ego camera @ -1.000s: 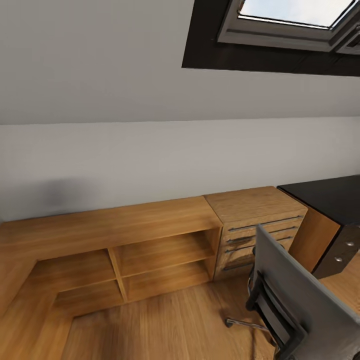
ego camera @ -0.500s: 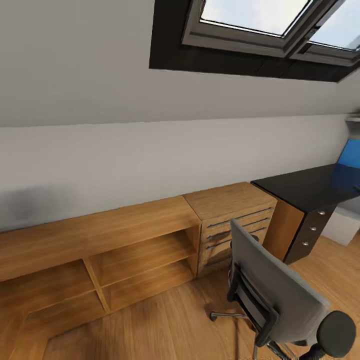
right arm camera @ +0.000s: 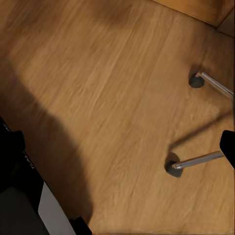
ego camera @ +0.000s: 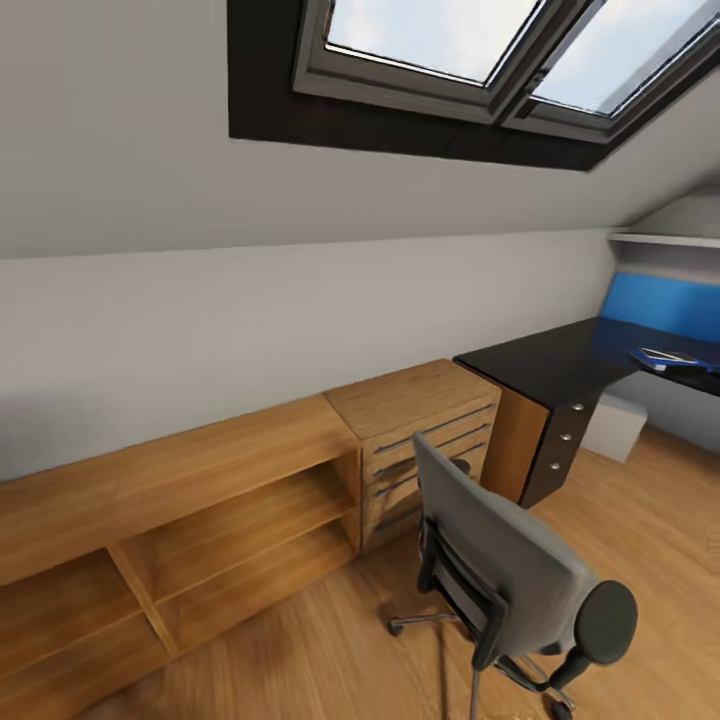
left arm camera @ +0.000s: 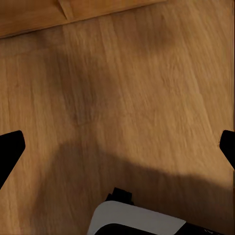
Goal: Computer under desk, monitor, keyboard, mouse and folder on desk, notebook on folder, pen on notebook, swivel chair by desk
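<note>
your swivel chair (ego camera: 510, 570) stands on the wooden floor (ego camera: 330, 660) in the lower right of the head view, its grey backrest turned toward you, a round dark armrest pad at its right side and its thin metal legs ending in small casters. it sits just in front of a wooden drawer unit (ego camera: 425, 440) with long bar handles, and near the black desk (ego camera: 560, 365) that runs off to the right along the wall. the desk has a wooden side panel and a dark drawer column with small round knobs. on the far right end of the desktop lies a flat blue object (ego camera: 672, 360), too small to name with certainty, and behind it a bright blue panel (ego camera: 660, 305) stands against the wall. a white box (ego camera: 615, 425) sits on the floor under the desk. left of the drawer unit a low open wooden shelf (ego camera: 180, 520) runs along the grey wall, and a skylight (ego camera: 480, 40) is set in the sloped ceiling above. your right wrist view looks down at the floor with two chair legs and their casters (right arm camera: 172, 169); the right gripper (right arm camera: 117, 152) has its fingertips wide apart at the frame edges, holding nothing. your left wrist view shows bare floor, and the left gripper (left arm camera: 120, 147) is likewise spread wide with nothing between its fingers.
</note>
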Available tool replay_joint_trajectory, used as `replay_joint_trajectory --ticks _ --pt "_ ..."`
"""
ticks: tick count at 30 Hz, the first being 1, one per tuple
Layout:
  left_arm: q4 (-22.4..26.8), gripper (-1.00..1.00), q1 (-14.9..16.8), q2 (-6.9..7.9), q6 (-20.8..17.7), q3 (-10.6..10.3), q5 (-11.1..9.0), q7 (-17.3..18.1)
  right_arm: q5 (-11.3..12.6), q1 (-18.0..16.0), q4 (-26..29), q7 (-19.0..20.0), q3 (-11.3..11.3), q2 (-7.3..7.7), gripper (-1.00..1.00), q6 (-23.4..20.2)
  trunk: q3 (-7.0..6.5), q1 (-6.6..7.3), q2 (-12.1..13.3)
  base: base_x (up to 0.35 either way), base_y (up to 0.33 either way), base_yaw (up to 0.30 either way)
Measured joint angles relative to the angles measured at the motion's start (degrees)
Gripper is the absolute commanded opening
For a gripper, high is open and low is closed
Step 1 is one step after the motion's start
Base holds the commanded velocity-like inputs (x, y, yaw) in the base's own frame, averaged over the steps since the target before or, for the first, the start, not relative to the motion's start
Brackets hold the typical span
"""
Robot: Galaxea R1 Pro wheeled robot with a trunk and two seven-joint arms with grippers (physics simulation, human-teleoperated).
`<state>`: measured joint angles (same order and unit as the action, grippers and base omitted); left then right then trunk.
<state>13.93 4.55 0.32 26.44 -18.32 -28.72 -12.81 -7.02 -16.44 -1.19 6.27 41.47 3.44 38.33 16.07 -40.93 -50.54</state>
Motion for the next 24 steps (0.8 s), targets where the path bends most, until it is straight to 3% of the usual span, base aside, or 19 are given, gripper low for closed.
replay_joint_trajectory --ticks 24 --pt "-0.07 1.00 0.00 0.00 -0.11 -0.01 -0.04 0.01 -0.09 0.00 0.07 -0.09 -0.12 0.26 1.00 0.01 -0.57 0.00 0.00 0.000 0.000 -0.296"
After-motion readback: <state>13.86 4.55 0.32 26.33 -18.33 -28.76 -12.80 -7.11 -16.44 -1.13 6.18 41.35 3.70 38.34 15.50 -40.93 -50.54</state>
